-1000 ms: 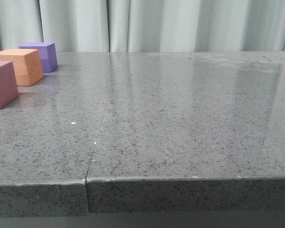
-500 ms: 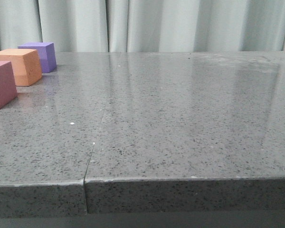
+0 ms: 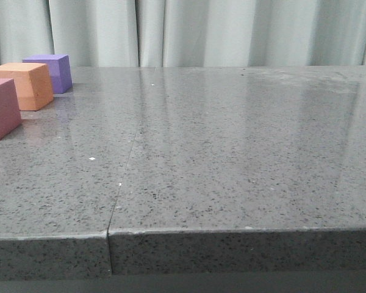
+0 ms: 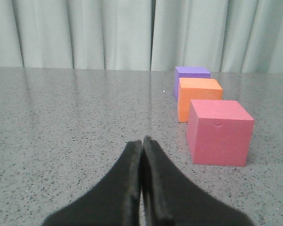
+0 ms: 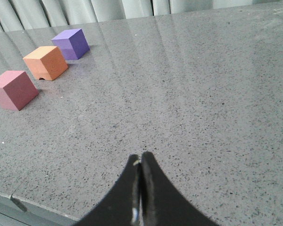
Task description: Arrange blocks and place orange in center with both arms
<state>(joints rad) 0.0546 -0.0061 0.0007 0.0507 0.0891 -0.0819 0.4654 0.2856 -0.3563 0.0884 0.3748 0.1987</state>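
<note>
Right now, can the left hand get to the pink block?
Probably yes. The left hand is shut and holds nothing, and only bare table lies between it and the pink block. It would have to open first.

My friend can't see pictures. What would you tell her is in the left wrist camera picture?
Three foam blocks sit in a row on a grey speckled table: a pink-red block nearest, an orange block behind it, and a purple block farthest back. The black left gripper, fingers shut together and empty, points past them toward pale curtains.
</note>
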